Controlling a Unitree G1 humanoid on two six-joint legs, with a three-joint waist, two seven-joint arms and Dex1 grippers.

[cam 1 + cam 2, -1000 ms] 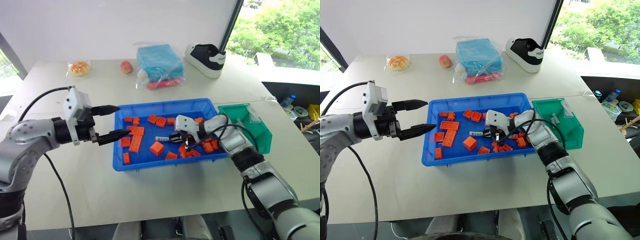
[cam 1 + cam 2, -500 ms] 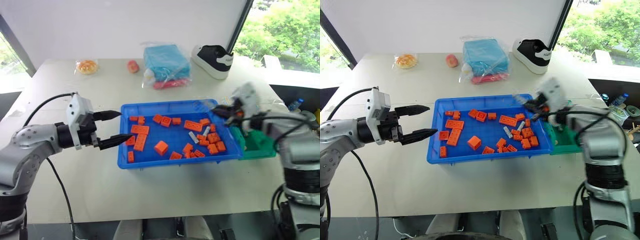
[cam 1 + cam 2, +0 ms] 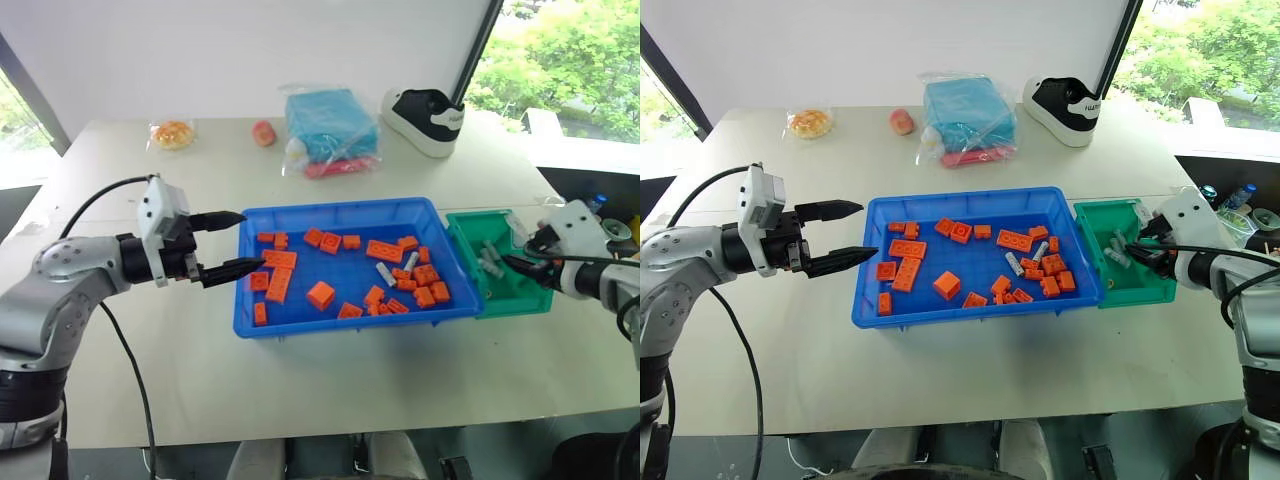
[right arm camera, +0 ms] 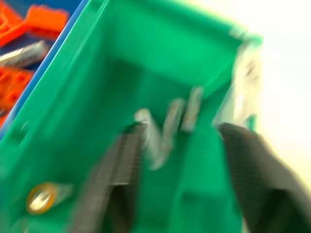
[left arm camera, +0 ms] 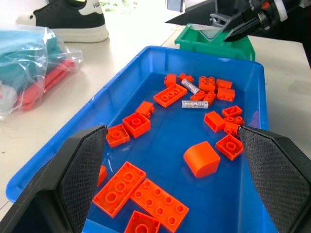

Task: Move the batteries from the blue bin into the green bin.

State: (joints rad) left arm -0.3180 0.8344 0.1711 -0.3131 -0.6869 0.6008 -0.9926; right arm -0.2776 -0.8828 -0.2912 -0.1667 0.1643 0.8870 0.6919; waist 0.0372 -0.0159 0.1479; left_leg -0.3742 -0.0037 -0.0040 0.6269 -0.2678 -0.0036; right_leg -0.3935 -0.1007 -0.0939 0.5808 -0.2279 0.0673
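The blue bin (image 3: 340, 208) holds two grey batteries (image 3: 385, 274) (image 3: 411, 262) among orange bricks (image 3: 321, 295). Against its right side stands the green bin (image 3: 512, 301), with several batteries (image 4: 192, 109) lying inside. My right gripper (image 3: 518, 262) hangs open over the green bin, its fingers (image 4: 116, 174) on either side of the batteries below, one of them (image 4: 154, 141) blurred. At the blue bin's left rim my left gripper (image 3: 252, 240) is open, pointing across the bin with nothing between its fingers (image 5: 82, 165).
At the back of the table are a black-and-white shoe (image 3: 425, 107), a bagged blue packet (image 3: 330, 130), a small peach-coloured fruit (image 3: 264, 132) and a bagged bun (image 3: 172, 134). The table's right edge runs just beyond the green bin.
My right gripper has swung from inside the blue bin rightward to above the green bin, and its fingers have opened. The left gripper has stayed put. The camera view has shifted.
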